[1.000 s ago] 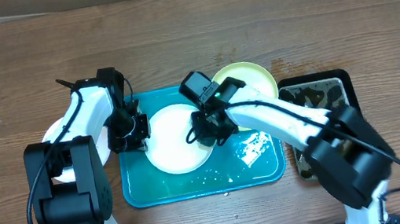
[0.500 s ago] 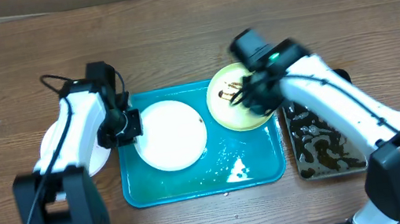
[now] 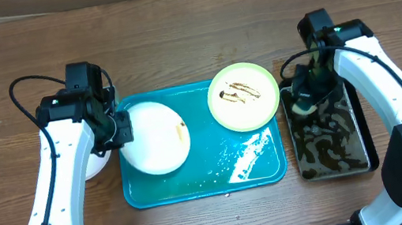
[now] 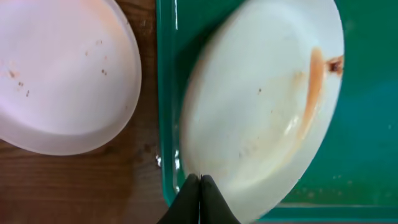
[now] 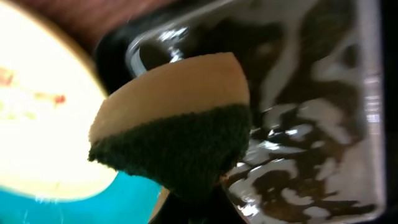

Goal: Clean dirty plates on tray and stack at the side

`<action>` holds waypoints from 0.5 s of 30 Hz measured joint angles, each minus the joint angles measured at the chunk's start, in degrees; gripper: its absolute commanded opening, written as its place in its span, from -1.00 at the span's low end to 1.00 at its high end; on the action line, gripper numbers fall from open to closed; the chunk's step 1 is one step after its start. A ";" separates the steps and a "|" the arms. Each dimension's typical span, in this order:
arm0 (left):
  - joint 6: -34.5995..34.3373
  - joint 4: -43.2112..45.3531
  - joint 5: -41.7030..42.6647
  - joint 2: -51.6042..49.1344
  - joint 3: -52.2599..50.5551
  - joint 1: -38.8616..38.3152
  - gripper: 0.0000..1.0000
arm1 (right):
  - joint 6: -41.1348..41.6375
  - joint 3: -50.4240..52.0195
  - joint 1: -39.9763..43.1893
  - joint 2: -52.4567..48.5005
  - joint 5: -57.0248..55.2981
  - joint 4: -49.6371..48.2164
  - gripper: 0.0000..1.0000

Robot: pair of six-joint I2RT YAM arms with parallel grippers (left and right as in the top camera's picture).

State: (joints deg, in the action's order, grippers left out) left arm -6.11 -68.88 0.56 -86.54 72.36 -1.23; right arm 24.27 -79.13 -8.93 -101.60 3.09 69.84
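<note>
- Sponge arm is the big change: a second ago the right gripper was down on the white plate in the middle of the tray. Half a second ago it was passing over the yellow-green plate. Now it hangs over the black pan of water, clamped on the sponge.
- Meanwhile the left gripper, fingers pinched tight on the white plate's left rim, has dragged that plate from mid-tray to the tray's left edge.
- My read: scrubbing on that plate is done for now, the sponge is off for a rinse, and the plate is about to be let go in the tray.
- The yellow-green plate sits at the tray's upper right, poking over the rim, with its brown sauce untouched, so it looks like the next job.
- The overhead view gives the layout but only a tiny mark on the white plate. The left wrist view shows a proper orange-brown smear along its far edge, so it's not fully clean.
- The left wrist view also shows a second white plate on the table just outside the tray, with only a few specks on it. In the overhead view the arm mostly hides it.
- The right wrist view shows the sponge's dark green scrub face, and the sponge isn't in the water yet.
</note>
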 measured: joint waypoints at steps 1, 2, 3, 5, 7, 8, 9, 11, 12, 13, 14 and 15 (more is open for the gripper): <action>0.02 -0.79 0.00 0.00 0.00 -0.24 -0.92 | -1.07 0.09 -0.39 0.00 1.46 -0.07 -0.92; 0.00 -1.75 -0.02 0.00 0.00 -0.68 -0.92 | -2.23 0.09 -1.03 0.00 3.04 -0.39 -0.92; 0.00 -2.34 -0.02 0.00 0.00 -0.94 -0.92 | -3.04 0.09 -1.68 0.00 4.22 -0.63 -0.92; 0.00 -3.34 -0.04 0.02 0.00 -1.64 -0.92 | -4.37 0.09 -3.69 0.00 6.12 -1.27 -0.92; 0.02 -3.74 -0.07 0.02 0.00 -2.19 -0.92 | -5.14 0.09 -6.03 0.00 7.37 -2.12 -0.92; 0.00 -3.78 -0.09 0.02 0.00 -2.19 -0.92 | -5.29 0.09 -7.02 0.00 7.76 -2.58 -0.92; 0.02 -3.76 -0.07 0.02 0.00 -2.19 -0.92 | -5.49 0.09 -8.35 0.00 8.31 -3.28 -0.92; 0.02 -3.76 -0.15 0.02 0.00 -2.19 -0.91 | -5.95 0.09 -11.30 0.00 9.14 -4.96 -0.92; -0.02 -3.76 -0.20 0.02 0.00 -2.16 -0.82 | -6.03 0.09 -12.72 0.00 9.38 -5.86 -0.92; -0.07 -3.76 -0.22 0.02 0.00 -2.19 -0.78 | -6.10 0.09 -14.12 0.00 9.64 -6.82 -0.92; -0.61 -3.76 -0.22 0.02 0.00 -2.19 -0.74 | -6.14 0.09 -15.74 0.00 9.88 -7.74 -0.92; -0.92 -3.76 -0.22 0.02 0.00 -2.19 -0.60 | -6.10 0.09 -17.11 0.00 10.14 -8.63 -0.92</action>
State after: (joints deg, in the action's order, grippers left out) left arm -7.03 -72.64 0.34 -86.52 72.36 -3.42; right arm 18.17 -79.05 -26.04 -101.60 13.23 61.21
